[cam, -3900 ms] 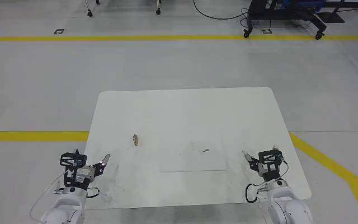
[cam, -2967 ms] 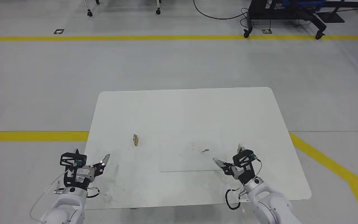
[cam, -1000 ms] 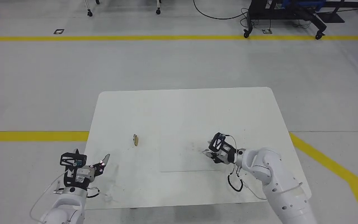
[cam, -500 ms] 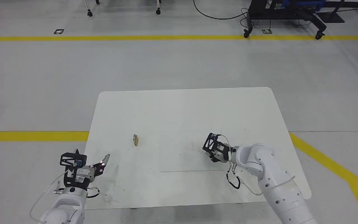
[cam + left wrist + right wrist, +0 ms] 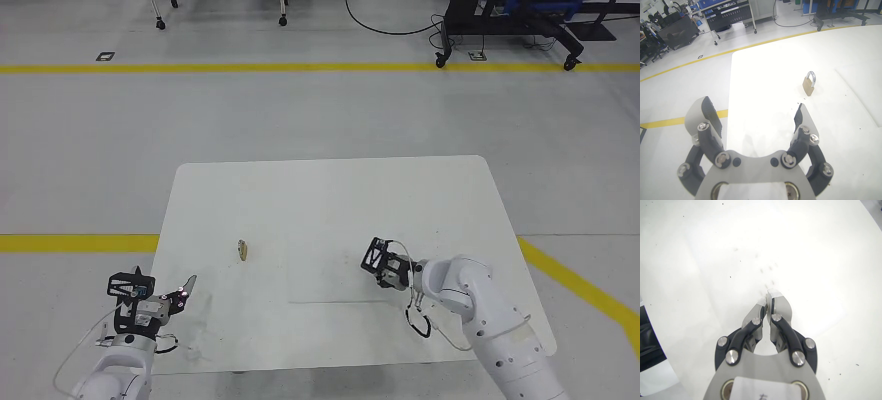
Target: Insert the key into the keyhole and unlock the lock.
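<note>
A white table point(image 5: 330, 200) stands on a grey floor point(image 5: 100, 150) crossed by yellow lines point(image 5: 300, 68), with wheeled racks point(image 5: 730, 17) behind. The padlock point(image 5: 808, 85) stands at 9 o'clock from the table's middle. The right gripper point(image 5: 767, 295), fingers pressed together, hovers above the tabletop near the middle; I cannot tell whether it pinches the key. The left gripper point(image 5: 753, 102), fingers spread, hangs between 8 and 9 o'clock.

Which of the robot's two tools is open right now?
The left tool, at the table's near left edge: its fingers stand wide apart. The right tool has its fingers pressed together, tips above the table.
</note>
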Controlling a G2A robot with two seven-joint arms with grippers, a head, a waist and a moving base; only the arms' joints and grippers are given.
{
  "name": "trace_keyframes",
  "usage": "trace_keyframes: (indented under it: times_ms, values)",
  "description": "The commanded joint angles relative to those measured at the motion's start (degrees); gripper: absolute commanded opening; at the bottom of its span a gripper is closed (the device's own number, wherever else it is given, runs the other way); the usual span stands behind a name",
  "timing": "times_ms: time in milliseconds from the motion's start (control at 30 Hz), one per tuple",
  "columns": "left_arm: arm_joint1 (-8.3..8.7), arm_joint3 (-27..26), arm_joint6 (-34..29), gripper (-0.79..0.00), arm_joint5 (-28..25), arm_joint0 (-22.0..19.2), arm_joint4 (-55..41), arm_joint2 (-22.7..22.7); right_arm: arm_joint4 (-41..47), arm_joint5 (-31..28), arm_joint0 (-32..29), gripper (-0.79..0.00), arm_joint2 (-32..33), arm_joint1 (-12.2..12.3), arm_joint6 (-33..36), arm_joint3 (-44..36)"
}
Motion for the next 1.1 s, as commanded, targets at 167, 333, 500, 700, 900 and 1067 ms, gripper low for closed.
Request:
trace_keyframes:
  times_ms: [167, 333, 500, 700, 900, 1067]
  values:
    - [0.0, 0.0, 0.0, 0.0, 0.0, 0.0, 0.0, 0.0, 2.4, -1.8, -2.8, -0.785, 3.1, 0.9, -3.3, -1.3]
    - [0.0, 0.0, 0.0, 0.0, 0.0, 0.0, 0.0, 0.0, -0.5, 0.4, -3.0, -0.785, 2.1, 1.0, -1.7, -0.9]
    - [0.0, 0.0, 0.0, 0.0, 0.0, 0.0, 0.0, 0.0, -6.4, 2.1, -3.3, -0.785, 0.1, 1.1, 0.9, -3.3]
    - [0.0, 0.0, 0.0, 0.0, 0.0, 0.0, 0.0, 0.0, -12.1, 5.4, -4.0, -0.785, -0.5, 1.3, 6.9, -7.8]
    - [0.0, 0.0, 0.0, 0.0, 0.0, 0.0, 0.0, 0.0, -15.1, 4.8, -4.4, -0.785, -2.1, 1.4, 12.4, -11.8]
    - [0.0, 0.0, 0.0, 0.0, 0.0, 0.0, 0.0, 0.0, -14.8, 4.9, -5.1, -0.785, -2.3, 1.5, 12.3, -14.1]
